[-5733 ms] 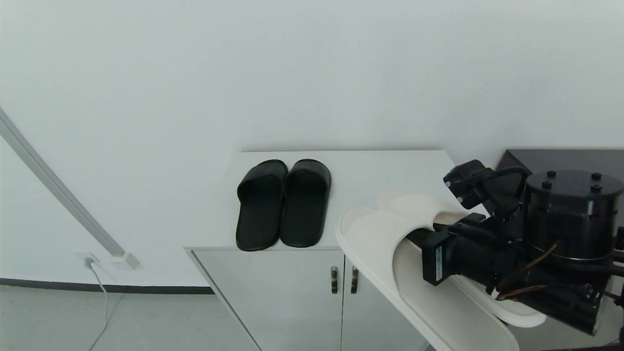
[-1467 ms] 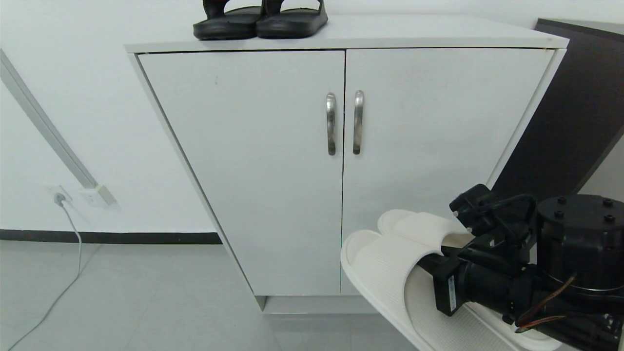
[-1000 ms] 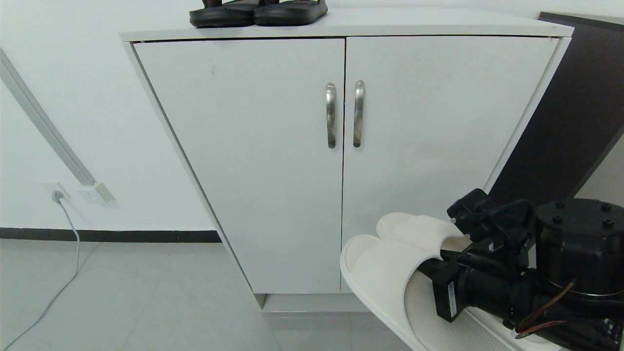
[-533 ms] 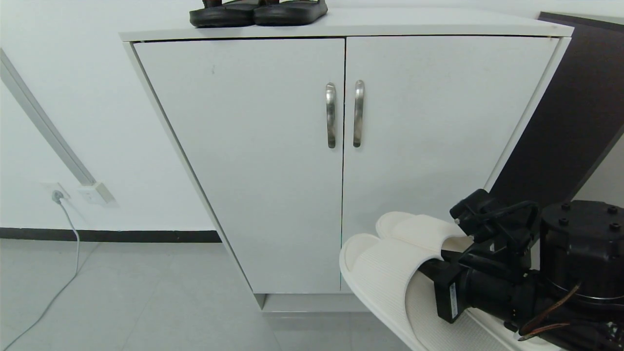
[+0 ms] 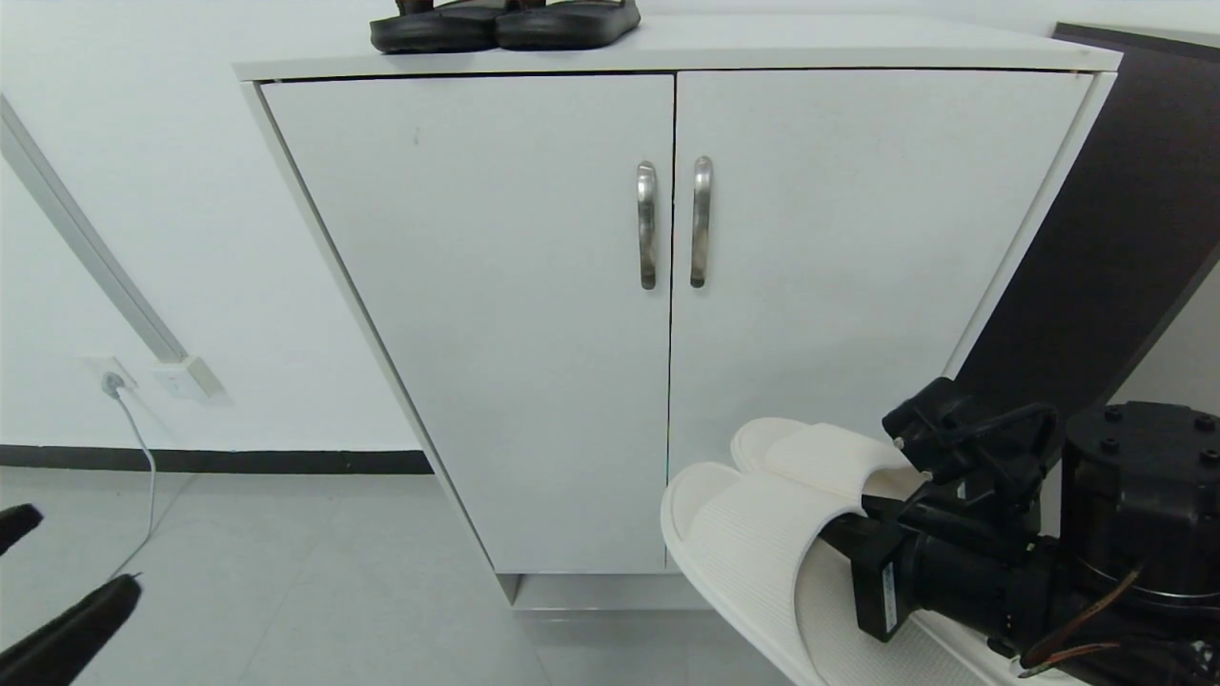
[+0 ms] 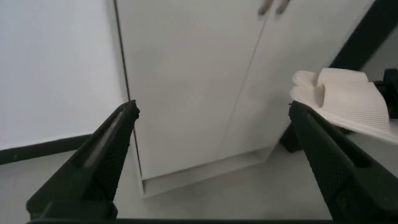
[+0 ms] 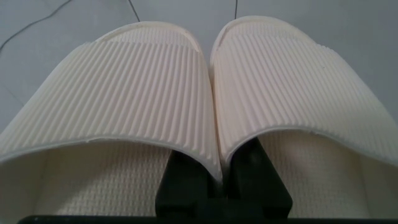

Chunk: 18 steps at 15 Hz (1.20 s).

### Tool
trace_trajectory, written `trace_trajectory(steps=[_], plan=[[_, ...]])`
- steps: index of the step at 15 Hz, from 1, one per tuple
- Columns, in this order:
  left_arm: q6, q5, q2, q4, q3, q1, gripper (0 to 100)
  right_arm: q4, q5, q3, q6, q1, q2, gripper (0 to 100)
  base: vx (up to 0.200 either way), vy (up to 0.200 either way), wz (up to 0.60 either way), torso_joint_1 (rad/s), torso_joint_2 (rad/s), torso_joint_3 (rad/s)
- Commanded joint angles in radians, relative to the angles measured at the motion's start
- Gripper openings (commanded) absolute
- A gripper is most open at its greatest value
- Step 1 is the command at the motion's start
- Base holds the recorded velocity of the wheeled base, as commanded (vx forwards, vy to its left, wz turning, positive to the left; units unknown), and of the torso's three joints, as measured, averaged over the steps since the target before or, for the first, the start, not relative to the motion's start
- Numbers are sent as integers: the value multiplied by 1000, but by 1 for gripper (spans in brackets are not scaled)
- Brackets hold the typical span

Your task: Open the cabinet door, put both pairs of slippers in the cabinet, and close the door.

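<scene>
The white cabinet [image 5: 534, 314] stands with both doors shut, its two metal handles [image 5: 673, 224] side by side at the middle. On its top lies a black pair of slippers [image 5: 505, 24]. My right gripper [image 7: 221, 177] is shut on the white pair of slippers [image 5: 762, 534], one finger inside each slipper, pinching their inner walls together [image 7: 214, 106]. This pair hangs low in front of the right door. My left gripper [image 5: 71, 557] is open at the lower left, over the floor and well clear of the cabinet [image 6: 205, 74]. Its fingers [image 6: 115, 146] are spread wide.
A dark panel [image 5: 1106, 238] stands right of the cabinet. On the wall at left are a socket with a cable [image 5: 114, 386] and a slanted grey duct [image 5: 86, 248]. Bare grey floor [image 5: 286, 591] lies before the cabinet.
The head camera has dropped from the cabinet top to its doors. In the last half second my left gripper came into sight at lower left. The right arm sank slightly with the white slippers.
</scene>
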State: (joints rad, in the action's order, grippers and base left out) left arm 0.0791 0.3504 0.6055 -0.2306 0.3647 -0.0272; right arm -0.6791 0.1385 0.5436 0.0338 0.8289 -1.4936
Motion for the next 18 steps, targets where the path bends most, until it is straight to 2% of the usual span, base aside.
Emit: trace_trajectory(steps=[1, 2, 4, 8, 10, 12, 13, 15, 18], plan=[[1, 24, 151, -12, 36, -86, 100, 0, -7, -2, 0, 1, -4, 0, 0, 0, 0, 0, 0, 0], [1, 24, 161, -12, 43, -109, 100, 0, -7, -2, 0, -1, -4, 0, 0, 0, 0, 0, 0, 0], [1, 24, 235, -12, 103, -206, 100, 0, -5, -4, 0, -1, 0, 0, 0, 0, 0, 0, 0, 0], [5, 24, 367, -22, 183, -310, 100, 0, -5, -11, 0, -1, 1, 0, 0, 0, 0, 0, 0, 0], [17, 24, 447, -95, 206, -372, 100, -2, -7, -7, 1, 1, 0, 0, 0, 0, 0, 0, 0, 0], [34, 24, 551, -219, 226, -416, 100, -2, -7, -5, 6, -1, -2, 0, 0, 0, 0, 0, 0, 0], [54, 22, 606, -280, 243, -454, 100, -2, -8, -5, 6, -1, -4, 0, 0, 0, 0, 0, 0, 0], [142, 19, 691, -334, 316, -539, 100, -2, -33, -2, 5, -1, -7, 0, 0, 0, 0, 0, 0, 0], [149, 16, 787, -331, 433, -596, 100, -2, -46, -5, 5, -1, -7, 0, 0, 0, 0, 0, 0, 0]])
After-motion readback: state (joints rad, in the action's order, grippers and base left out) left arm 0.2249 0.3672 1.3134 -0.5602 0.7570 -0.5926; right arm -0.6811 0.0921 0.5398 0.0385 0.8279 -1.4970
